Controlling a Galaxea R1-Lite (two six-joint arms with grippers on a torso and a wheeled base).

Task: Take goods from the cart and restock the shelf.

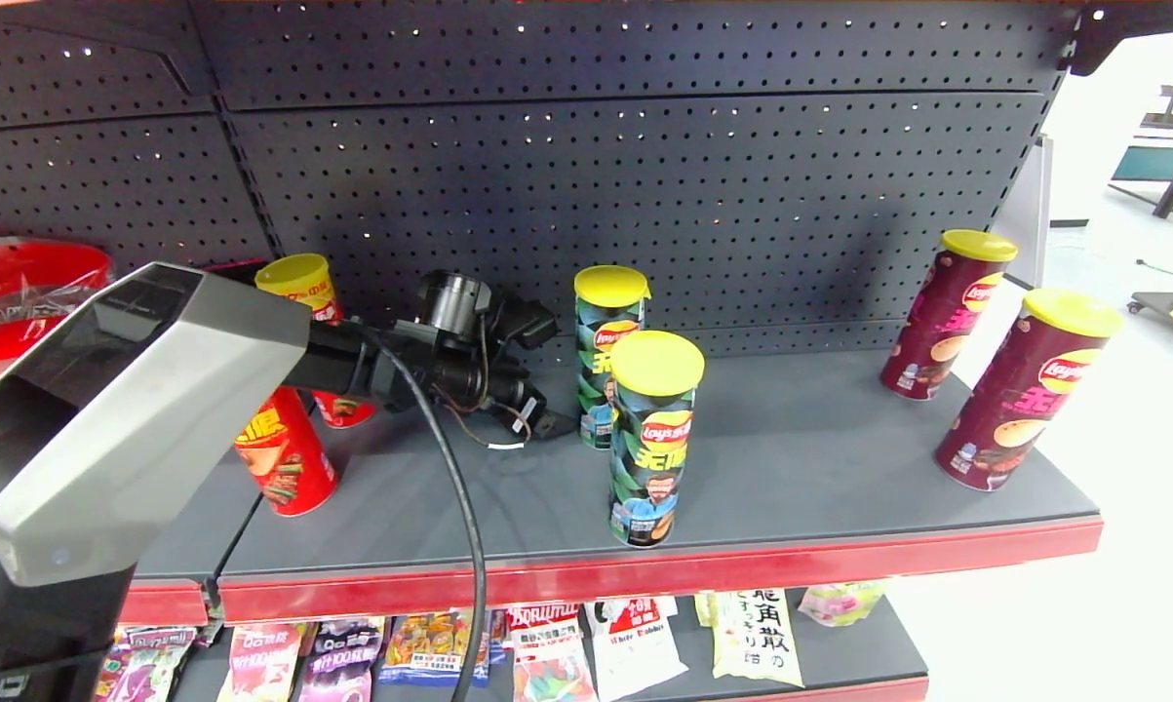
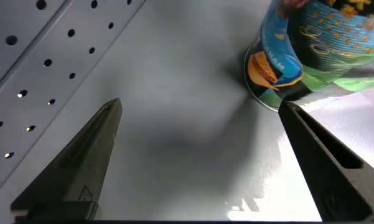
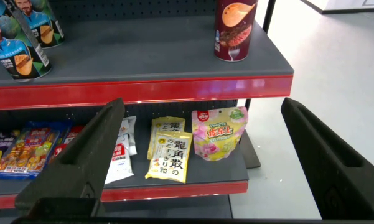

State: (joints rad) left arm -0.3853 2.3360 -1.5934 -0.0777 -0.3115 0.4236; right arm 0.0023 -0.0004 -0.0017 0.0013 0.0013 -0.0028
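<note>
Judging rear green can point(image 1: 608, 341) light, stiff, slick, so grip mid-body; left pincer point(image 2: 200, 104) & right pincer point(image 3: 203, 102) open, empty.

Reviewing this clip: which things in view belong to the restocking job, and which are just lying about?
Job: open left gripper; two green tube-shaped crisp cans with yellow lids beside it; two red cans; two maroon cans; grey shelf board with red edge.
Lying about: flat snack packets on the lower shelf; red plastic-wrapped item at far left.
</note>
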